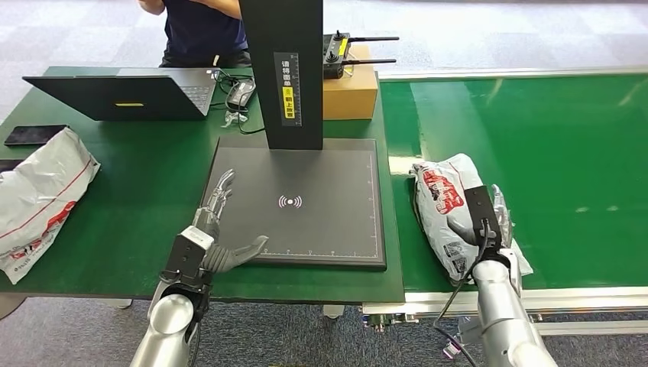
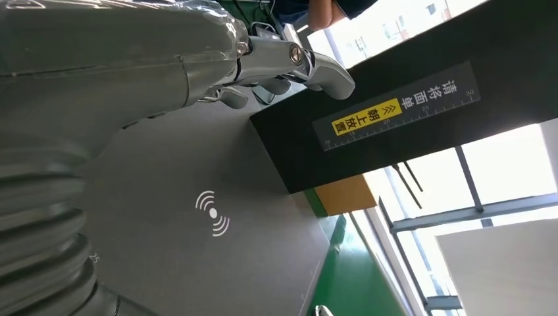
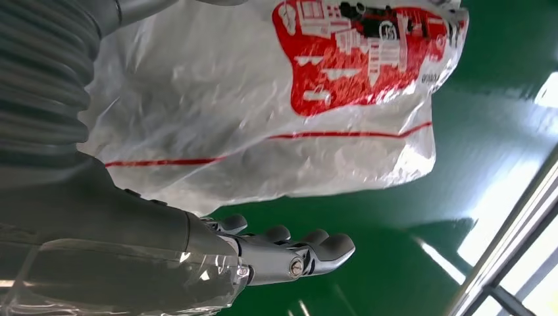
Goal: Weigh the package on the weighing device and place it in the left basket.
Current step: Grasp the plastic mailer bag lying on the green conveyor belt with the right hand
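Beside the right hand point(image 1: 489, 222): package point(image 1: 447, 210) lying flat on the green conveyor belt point(image 1: 550, 153), just left of the spread, empty fingers.
Package: crumpled white-grey plastic mailer bag, red printed panel at the far end, thin red line across it. Left hand point(image 1: 221, 229): fingers apart, holding nothing, over the near-left corner of the dark weighing device point(image 1: 306, 202), well apart from the package.

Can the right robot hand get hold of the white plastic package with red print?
Probably yes: the right robot hand is open right beside the white plastic package with red print, with nothing between them.
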Tool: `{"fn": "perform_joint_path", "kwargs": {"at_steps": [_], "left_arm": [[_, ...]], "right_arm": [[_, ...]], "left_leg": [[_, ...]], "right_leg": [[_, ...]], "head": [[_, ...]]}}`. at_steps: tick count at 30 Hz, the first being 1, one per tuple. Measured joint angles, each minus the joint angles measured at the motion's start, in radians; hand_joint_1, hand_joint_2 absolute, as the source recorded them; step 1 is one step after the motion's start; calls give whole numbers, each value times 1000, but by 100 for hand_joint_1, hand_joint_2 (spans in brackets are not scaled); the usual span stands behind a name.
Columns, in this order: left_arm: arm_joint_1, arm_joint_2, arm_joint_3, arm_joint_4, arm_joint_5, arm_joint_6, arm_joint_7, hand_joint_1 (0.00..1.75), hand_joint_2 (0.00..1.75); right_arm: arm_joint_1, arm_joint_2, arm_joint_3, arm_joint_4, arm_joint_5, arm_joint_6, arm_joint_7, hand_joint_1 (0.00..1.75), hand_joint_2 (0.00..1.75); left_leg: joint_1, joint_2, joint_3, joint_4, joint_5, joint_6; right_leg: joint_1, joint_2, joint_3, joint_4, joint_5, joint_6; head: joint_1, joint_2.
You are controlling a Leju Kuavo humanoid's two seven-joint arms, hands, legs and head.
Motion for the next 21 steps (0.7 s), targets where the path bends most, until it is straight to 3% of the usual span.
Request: {"fn": "perform_joint_path", "kwargs": {"at_steps": [14, 21], "left_arm": [[4, 4, -19, 0, 24, 25, 0, 0, 175], [14, 6, -34, 0, 34, 31, 5, 0, 175]], "right_arm": [[-69, 13, 157, 131, 31, 20, -35, 0, 175], [-64, 23, 242, 147, 159, -136, 122, 0, 175]], "left_leg": [[0, 0, 0, 0, 0, 0], [0, 0, 0, 0, 0, 0]], "right_leg": [[0, 0, 0, 0, 0, 0], [0, 0, 0, 0, 0, 0]], "head": [[0, 0], [0, 0]]}}
